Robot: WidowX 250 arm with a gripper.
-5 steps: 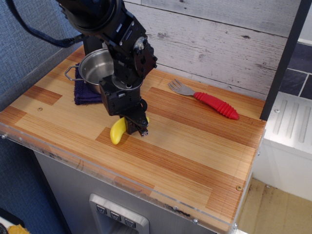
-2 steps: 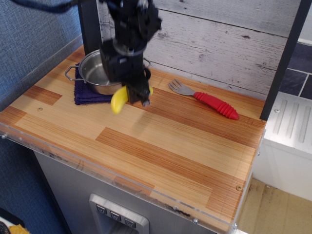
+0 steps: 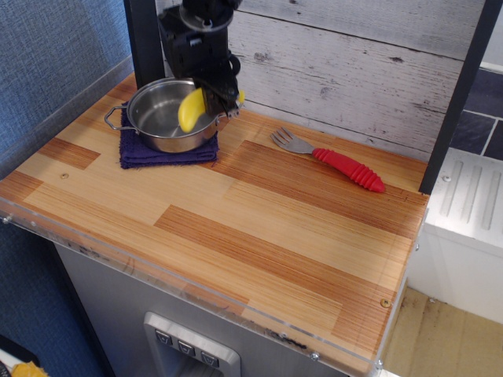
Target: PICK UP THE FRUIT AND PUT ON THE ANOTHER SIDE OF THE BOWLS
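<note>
My black gripper (image 3: 214,100) is shut on the yellow toy banana (image 3: 190,111) and holds it in the air over the right part of the steel pot (image 3: 161,118). The banana hangs tilted, its lower end toward the left. The shiny pot with two wire loop handles stands on a dark purple cloth (image 3: 149,152) at the back left of the wooden table. The arm hides the pot's far right rim.
A fork with a red handle (image 3: 338,165) lies at the back right of the table. A grey plank wall stands behind, a blue wall to the left. A dark post (image 3: 460,94) rises at the table's right edge.
The gripper has lifted the banana off the table's middle and carried it up and back, from in front of the pot to above the pot's right side.
</note>
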